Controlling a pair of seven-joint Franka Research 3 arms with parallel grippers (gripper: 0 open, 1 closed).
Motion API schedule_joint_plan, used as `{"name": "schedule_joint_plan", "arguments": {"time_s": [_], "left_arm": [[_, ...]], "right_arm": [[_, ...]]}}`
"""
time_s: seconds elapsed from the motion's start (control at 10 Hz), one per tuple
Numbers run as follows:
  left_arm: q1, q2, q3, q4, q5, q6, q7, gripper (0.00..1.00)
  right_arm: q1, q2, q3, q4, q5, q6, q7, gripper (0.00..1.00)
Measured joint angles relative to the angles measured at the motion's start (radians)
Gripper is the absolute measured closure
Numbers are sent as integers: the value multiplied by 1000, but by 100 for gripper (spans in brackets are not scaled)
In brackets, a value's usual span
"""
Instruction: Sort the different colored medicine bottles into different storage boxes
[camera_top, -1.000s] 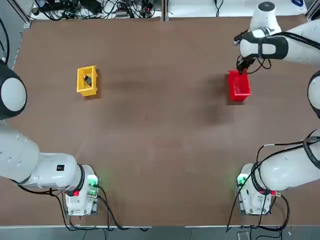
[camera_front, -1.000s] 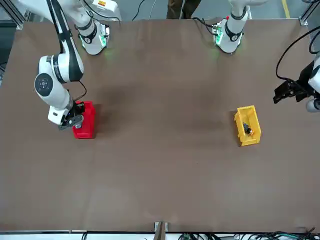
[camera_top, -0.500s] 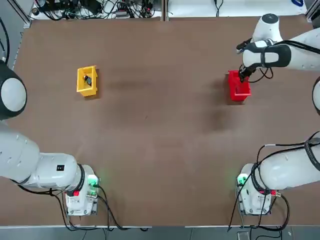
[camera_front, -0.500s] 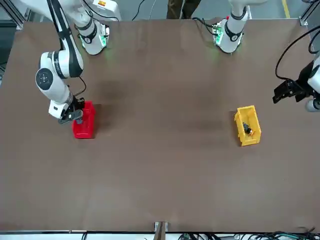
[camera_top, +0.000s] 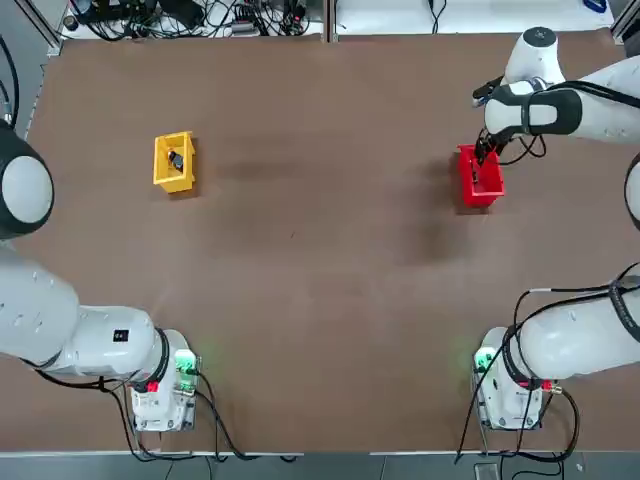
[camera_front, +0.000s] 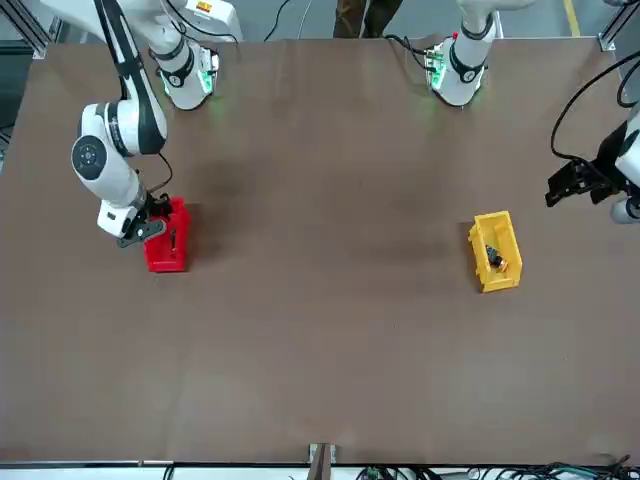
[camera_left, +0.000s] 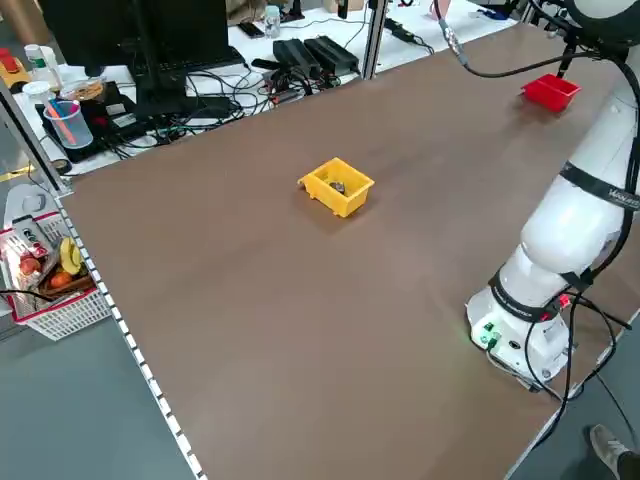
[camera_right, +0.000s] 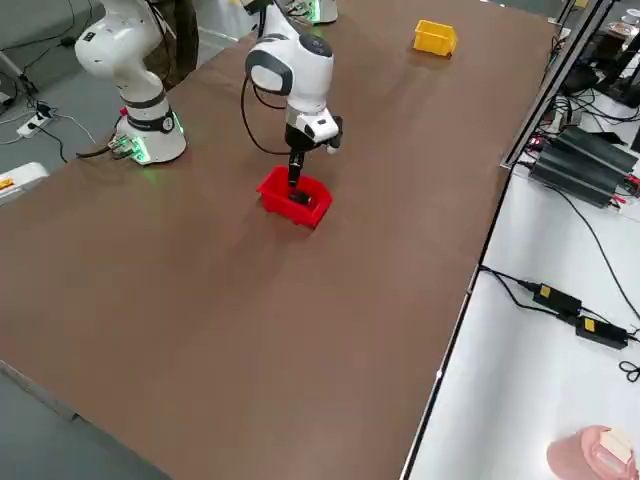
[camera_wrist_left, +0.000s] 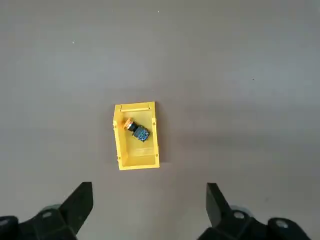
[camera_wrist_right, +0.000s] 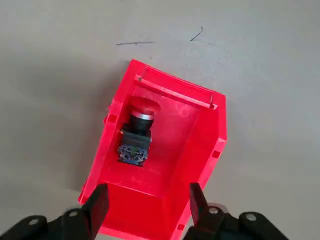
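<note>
Right arm reaches far out across the surface (camera_top: 320, 280), bent at the elbow, its wrist angled down so that the claw (camera_wrist_right: 148, 187) sits at the red bin. That claw is open, one finger to each side with a gap between, gripping nothing. The left arm is parked out past the surface's left side, its claw (camera_wrist_left: 149, 185) also standing wide open with nothing in it, well apart from the yellow bin.

The red-capped bottle (camera_wrist_right: 137, 134) lies on its side inside the red bin (camera_wrist_right: 165, 170), near one long wall. The orange-ended bottle (camera_wrist_left: 137, 130) lies slantwise in the yellow bin (camera_wrist_left: 139, 157).

Compared with a second ago, the right wrist has come a little back toward the robot's side; since half a second ago the arm looks nearly the same. The red bin has shifted slightly toward the robot and a touch to its right, and the dark bottle now shows inside it from overhead. The yellow bin, its bottle and the left arm are where they were.
</note>
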Motion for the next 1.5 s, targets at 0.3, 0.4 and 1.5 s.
{"name": "schedule_joint_plan", "arguments": {"time_s": [0.3, 0.4, 1.5], "left_arm": [[0, 0, -1, 0, 0, 0, 1, 0], [0, 0, -1, 1, 0, 0, 1, 0], [3, 0, -1, 8, 0, 0, 1, 0]], "right_arm": [[0, -8, 1, 39, 13, 6, 76, 15], [-2, -13, 1, 67, 14, 4, 101, 1], [-82, -23, 2, 673, 87, -574, 231, 0]]}}
